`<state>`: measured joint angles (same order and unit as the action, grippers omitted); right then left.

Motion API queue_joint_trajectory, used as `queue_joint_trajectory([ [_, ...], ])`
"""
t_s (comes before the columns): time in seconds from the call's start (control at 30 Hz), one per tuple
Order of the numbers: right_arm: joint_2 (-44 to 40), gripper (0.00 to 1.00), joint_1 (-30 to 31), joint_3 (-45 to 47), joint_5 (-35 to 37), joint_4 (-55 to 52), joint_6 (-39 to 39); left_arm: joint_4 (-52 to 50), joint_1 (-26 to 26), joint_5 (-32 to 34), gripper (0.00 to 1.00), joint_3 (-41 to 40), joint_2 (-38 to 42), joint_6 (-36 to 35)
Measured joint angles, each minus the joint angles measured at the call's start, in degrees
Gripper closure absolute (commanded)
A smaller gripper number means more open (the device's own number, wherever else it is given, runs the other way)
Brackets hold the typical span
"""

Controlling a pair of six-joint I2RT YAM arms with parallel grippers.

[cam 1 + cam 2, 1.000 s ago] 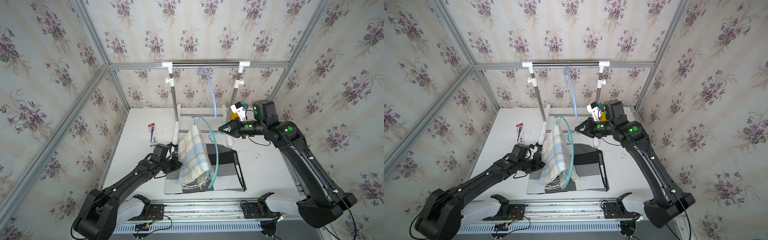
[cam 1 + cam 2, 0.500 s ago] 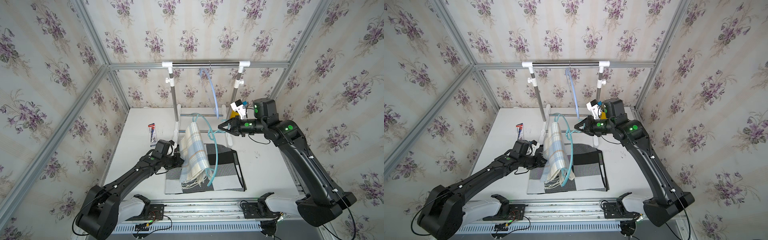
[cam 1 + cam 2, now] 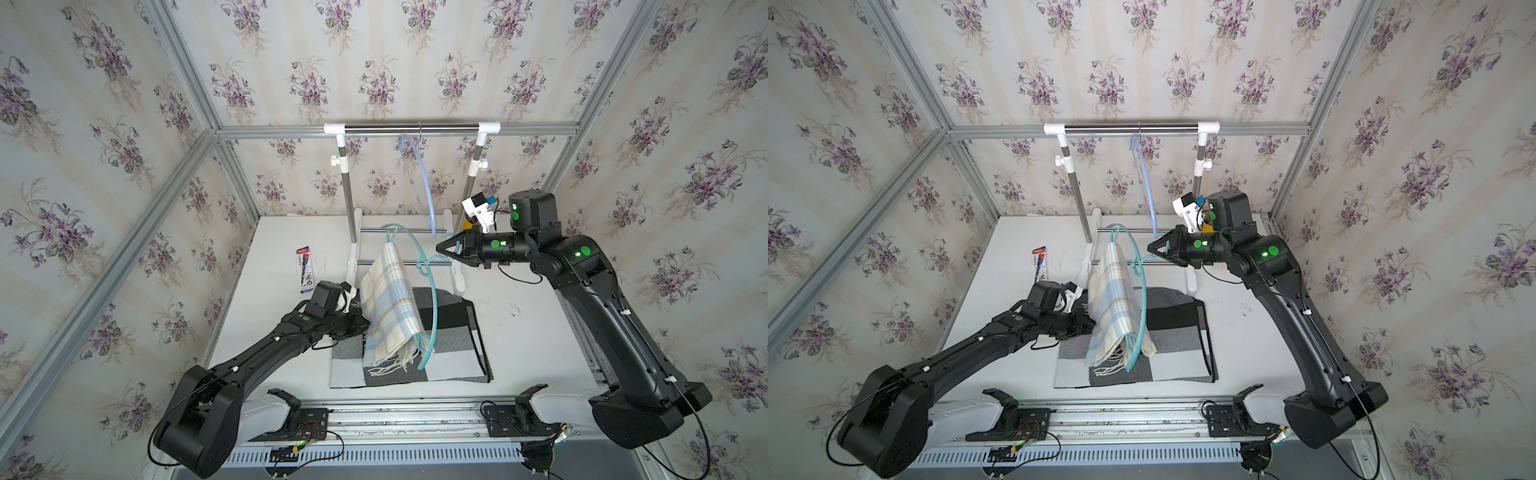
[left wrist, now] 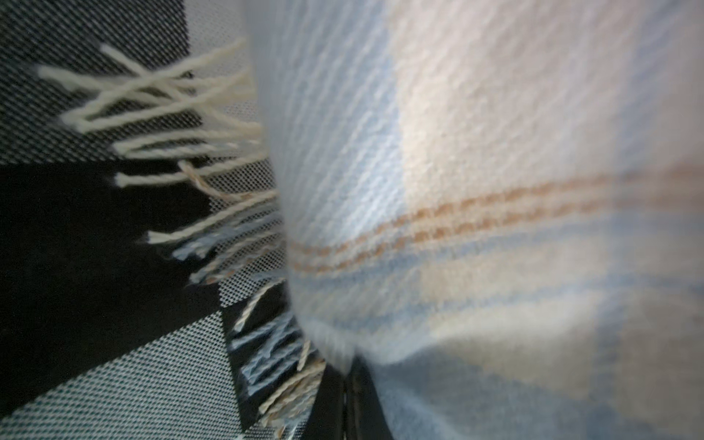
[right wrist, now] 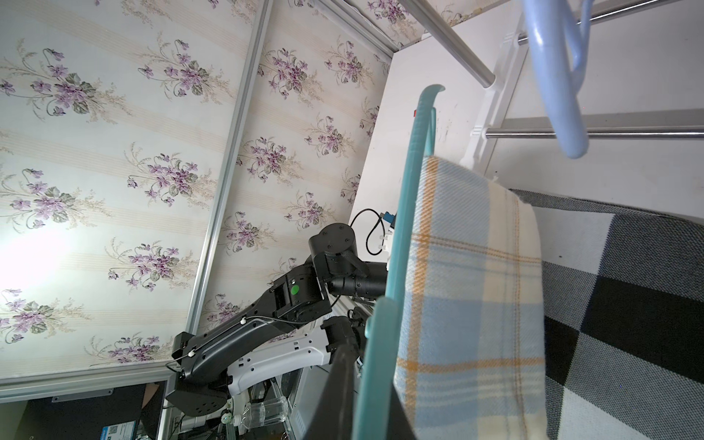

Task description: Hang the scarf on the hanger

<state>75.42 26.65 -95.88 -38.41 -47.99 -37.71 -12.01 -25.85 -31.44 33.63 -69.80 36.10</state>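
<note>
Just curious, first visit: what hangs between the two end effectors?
The scarf, draped over the teal hanger, hangs between the left end effector and the right end effector; both top views show it.

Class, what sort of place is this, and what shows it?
Likely a robot lab booth staged as a home: floral wallpaper on an aluminium frame, a clothes rack, two arms on a rail.

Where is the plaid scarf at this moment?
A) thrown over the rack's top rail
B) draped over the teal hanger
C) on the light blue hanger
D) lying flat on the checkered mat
B: the plaid scarf hangs folded over the teal hanger, while the light blue hanger is bare.
</note>
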Motion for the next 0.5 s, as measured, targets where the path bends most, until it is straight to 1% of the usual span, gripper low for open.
queue_joint_trajectory([
  [0.27,-0.4,1.00,0.0,0.4,0.0,-0.7,0.0,3.9,0.0,-0.2,1.00,-1.7,-2.5,0.7],
  [0.3,-0.4,1.00,0.0,0.6,0.0,-0.7,0.0,4.3,0.0,-0.3,0.97,-1.8,-2.7,0.9],
  [0.37,-0.5,1.00,0.0,1.1,0.0,-0.7,0.0,4.6,0.0,-0.3,0.82,-1.9,-2.9,1.1],
  [0.4,-0.5,1.00,0.0,1.4,0.0,-0.7,0.0,4.7,0.0,-0.3,0.77,-1.9,-2.8,1.1],
  [0.5,-0.6,1.00,0.0,1.9,0.0,-0.2,0.0,3.8,0.0,-0.1,0.66,-1.8,-2.1,1.5],
])
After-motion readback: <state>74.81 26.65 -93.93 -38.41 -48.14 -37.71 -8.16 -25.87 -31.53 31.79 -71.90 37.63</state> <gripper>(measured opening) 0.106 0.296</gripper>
